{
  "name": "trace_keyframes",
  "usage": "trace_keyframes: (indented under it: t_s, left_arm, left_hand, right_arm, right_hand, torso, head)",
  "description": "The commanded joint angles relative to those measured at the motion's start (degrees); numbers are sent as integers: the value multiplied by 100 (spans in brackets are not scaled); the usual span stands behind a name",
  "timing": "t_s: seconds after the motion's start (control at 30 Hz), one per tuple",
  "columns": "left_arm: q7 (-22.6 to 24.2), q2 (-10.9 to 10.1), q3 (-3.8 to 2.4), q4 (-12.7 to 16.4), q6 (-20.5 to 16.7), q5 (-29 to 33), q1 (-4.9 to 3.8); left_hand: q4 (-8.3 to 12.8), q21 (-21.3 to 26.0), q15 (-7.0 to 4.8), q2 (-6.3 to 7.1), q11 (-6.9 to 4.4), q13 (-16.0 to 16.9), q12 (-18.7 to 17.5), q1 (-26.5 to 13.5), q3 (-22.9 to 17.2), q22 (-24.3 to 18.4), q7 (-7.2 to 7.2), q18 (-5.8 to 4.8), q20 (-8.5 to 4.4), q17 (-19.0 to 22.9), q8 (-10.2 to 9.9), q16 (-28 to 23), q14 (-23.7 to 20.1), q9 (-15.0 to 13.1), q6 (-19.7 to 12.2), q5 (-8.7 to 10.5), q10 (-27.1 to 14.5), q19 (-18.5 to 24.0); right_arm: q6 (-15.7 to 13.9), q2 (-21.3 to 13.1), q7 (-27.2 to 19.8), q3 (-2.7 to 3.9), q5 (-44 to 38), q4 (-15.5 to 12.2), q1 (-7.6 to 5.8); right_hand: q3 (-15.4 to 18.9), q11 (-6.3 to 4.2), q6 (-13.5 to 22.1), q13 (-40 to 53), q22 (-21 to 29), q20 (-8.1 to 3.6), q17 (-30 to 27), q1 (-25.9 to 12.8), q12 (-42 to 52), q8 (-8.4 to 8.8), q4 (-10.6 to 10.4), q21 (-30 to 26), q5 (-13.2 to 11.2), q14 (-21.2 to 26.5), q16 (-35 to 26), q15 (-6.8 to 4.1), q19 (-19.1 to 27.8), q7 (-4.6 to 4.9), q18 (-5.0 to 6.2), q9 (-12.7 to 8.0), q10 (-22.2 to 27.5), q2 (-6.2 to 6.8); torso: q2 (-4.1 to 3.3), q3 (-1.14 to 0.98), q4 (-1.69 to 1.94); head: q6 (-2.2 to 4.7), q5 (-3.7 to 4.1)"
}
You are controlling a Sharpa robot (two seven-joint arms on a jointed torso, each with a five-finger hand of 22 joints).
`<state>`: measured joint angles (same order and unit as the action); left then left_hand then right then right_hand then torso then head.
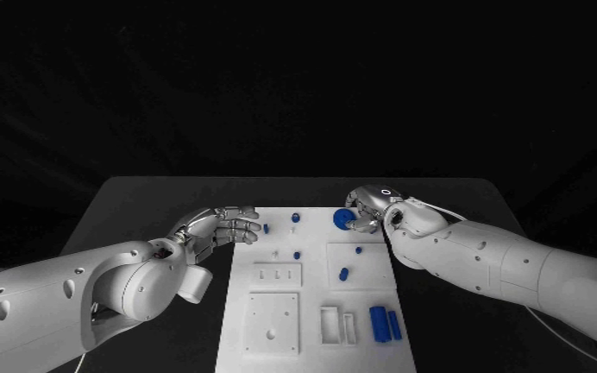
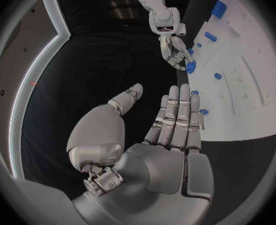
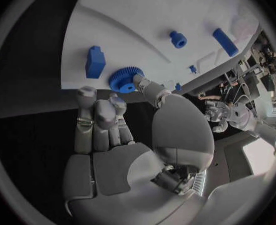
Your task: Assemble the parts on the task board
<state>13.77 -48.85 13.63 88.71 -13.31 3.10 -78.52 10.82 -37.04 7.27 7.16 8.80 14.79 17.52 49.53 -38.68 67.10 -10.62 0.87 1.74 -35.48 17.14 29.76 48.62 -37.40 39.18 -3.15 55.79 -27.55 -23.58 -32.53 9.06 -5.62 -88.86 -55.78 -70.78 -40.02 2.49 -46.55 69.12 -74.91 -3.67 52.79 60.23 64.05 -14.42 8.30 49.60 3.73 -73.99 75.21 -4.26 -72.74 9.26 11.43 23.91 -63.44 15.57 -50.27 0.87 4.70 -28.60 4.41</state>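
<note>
right hand (image 1: 371,203) touching blue gear (image 3: 125,79), block (image 3: 95,61) beside

A black table (image 1: 149,200) with rounded far corners stands against a black backdrop (image 1: 298,62) of faintly creased fabric that takes up the whole upper half of the head view. In the left wrist view a curved pale panel (image 2: 25,80) with a bright strip along its edge runs beside the dark area, and dim ceiling structure (image 2: 122,5) shows above it. The right wrist view shows a cluttered stretch of room (image 3: 247,70) past the table's edge, with equipment too small to identify and a bright patch of pale floor (image 3: 263,152).
</note>
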Motion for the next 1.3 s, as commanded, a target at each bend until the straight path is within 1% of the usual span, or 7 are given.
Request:
trace_keyframes:
  t_s: [0.03, 0.13, 0.27, 0.53, 0.7, 0.83, 1.3]
  left_arm:
    - [11, 5, -3, 12, 62, -25, -3]
    - [8, 6, -3, 11, 66, -25, -3]
    - [4, 4, -3, 7, 66, -28, -3]
    - [-5, 22, -3, -5, 86, -29, -3]
    - [-9, 24, -3, -9, 86, -30, -2]
    - [-11, 27, -3, -8, 94, -30, -2]
    - [-21, 27, -3, -10, 101, -36, -2]
  left_hand:
    - [-37, -12, 0, 0, -17, 8, 20, 55, -6, -5, -142, -62, -20, 8, -29, 30, 27, -6, 45, 2, -23, -25]
    - [-37, -12, 0, 0, -17, 8, 20, 57, -6, -5, -142, -62, -20, 8, -29, 30, 27, -6, 45, 3, -23, -25]
    - [-37, -12, 0, -3, -18, 9, 21, 62, -6, -5, -142, -62, -20, 8, -29, 30, 27, -7, 46, 3, -22, -25]
    - [-38, -12, -1, -9, -18, 9, 22, 69, -6, -5, -142, -62, -20, 8, -29, 31, 28, -8, 47, 2, -21, -26]
    - [-40, -13, 0, -19, -18, 9, 23, 75, -5, -6, -142, -62, -20, 8, -29, 32, 28, -9, 49, 2, -21, -26]
    - [-40, -13, -1, -28, -18, 10, 23, 83, -5, -6, -141, -62, -20, 8, -30, 32, 29, -10, 49, 1, -21, -26]
    - [-31, -13, -1, -51, -19, 10, 24, 110, -3, -7, -141, -63, -21, 9, -33, 33, 27, -13, 50, -1, -22, -24]
  right_arm:
    - [5, 2, -2, -3, -48, -13, 8]
    - [28, 2, -43, -3, -9, -27, 9]
    - [66, 6, -93, -3, 24, -43, 19]
    - [136, 22, -121, -3, 13, -41, 35]
    - [222, 32, -142, -3, 13, -24, 42]
    - [300, 50, -148, -4, 13, -3, 48]
    - [448, 76, -117, -4, 34, 43, 80]
  right_hand:
    - [5, 24, 62, -11, -117, -23, 8, 5, 41, 31, 32, 40, -10, -5, -10, 60, 30, 6, 357, -14, 19, 57]
    - [10, 40, 113, -18, -115, -21, 15, 4, 46, 56, 33, 45, -7, -5, -10, 76, 32, 23, 357, -24, 31, 62]
    - [-21, 28, -6, -28, -113, -20, 28, 37, 67, -18, 33, 50, -9, -5, -10, 68, 38, 8, 357, 8, 35, 12]
    - [-208, -158, -605, -79, -114, -17, 50, 186, 106, -364, 44, 76, -59, -14, -36, -107, 56, -191, 357, 172, 15, -175]
    - [-291, -228, -786, -109, -116, -8, 60, 239, 111, -462, 98, 94, -51, -21, -56, -174, 74, -262, 357, 233, 5, -340]
    - [-305, -240, -814, -118, -115, -2, 64, 220, 112, -473, 106, 99, -49, -22, -63, -186, 79, -274, 357, 246, 5, -386]
    - [-311, -243, -809, -141, -112, 10, 77, 100, 115, -458, 72, 115, -36, -27, -78, -191, 85, -278, 357, 257, 6, -397]
  torso:
    - [1, 6, -2]
    - [1, 3, 3]
    - [0, 2, 1]
    - [-3, 4, 4]
    - [0, 3, 4]
    - [-8, 3, 0]
    - [-4, -1, 5]
  head:
    - [-2, 4]
    - [-9, 12]
    - [-16, 8]
    - [-27, 10]
    - [-38, 19]
    - [-38, 19]
    - [-71, 21]
